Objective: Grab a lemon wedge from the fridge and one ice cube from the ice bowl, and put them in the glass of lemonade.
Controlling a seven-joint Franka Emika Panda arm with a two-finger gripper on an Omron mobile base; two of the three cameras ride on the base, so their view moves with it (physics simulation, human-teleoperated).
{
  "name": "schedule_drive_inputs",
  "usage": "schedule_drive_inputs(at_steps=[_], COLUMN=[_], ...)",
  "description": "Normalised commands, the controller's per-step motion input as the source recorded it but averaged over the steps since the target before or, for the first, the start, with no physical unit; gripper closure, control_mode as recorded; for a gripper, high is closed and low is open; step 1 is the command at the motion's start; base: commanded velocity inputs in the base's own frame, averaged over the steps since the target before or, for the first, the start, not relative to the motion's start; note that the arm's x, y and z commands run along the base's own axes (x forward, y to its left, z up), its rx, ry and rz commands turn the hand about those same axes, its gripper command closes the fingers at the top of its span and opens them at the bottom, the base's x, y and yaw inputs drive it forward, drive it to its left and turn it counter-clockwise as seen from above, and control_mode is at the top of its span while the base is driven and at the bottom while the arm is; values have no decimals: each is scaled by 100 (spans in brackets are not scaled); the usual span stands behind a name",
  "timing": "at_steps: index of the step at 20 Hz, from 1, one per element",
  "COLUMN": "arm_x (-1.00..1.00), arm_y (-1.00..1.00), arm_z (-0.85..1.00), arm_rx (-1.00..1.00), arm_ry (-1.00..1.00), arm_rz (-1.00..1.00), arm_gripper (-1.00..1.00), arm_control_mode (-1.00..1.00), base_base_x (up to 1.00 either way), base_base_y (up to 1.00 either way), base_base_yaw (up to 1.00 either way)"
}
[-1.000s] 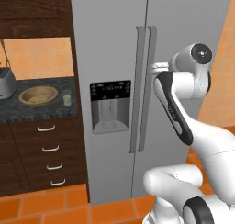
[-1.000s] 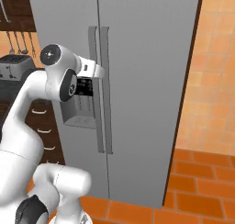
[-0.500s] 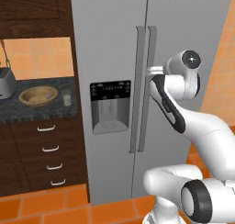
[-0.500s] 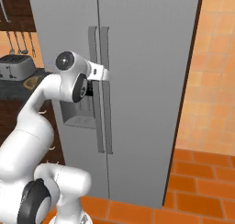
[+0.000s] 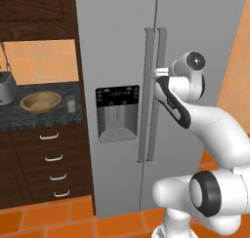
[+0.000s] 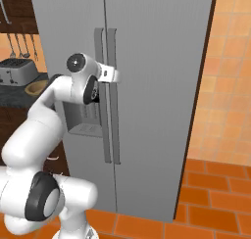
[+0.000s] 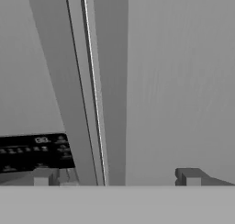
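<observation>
The fridge stood shut in front of you, both grey doors closed and its two long vertical handles side by side at the centre seam. From the left base view you could see what the right one barely gave you: the dark counter left of the fridge, with the ice bowl on it and the glass of lemonade just beside the bowl, toward the fridge. A toaster sat at the far left edge. The right base view showed the toaster again and a sliver of the bowl behind the arm, plus the orange tiled wall right of the fridge. The hand view gave you the close look: the handles ran up the middle, with the black dispenser panel at lower left. Your gripper was spread wide, its fingertips on either side of the handles and holding nothing. You could not tell whether they touched the door. The lemon wedge was hidden.
</observation>
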Motion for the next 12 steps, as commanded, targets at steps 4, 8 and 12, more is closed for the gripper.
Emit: schedule_drive_inputs(at_steps=[4,8,12], arm_x=[55,38,49], arm_y=[-7,-26,-16], arm_z=[-5,0,-4], arm_rx=[0,0,0], arm_ry=[0,0,0], arm_rz=[0,0,0], arm_gripper=[-100,-100,-100], arm_control_mode=[-100,-100,-100], base_base_x=[0,0,0], base_base_y=[0,0,0], base_base_yaw=[0,0,0])
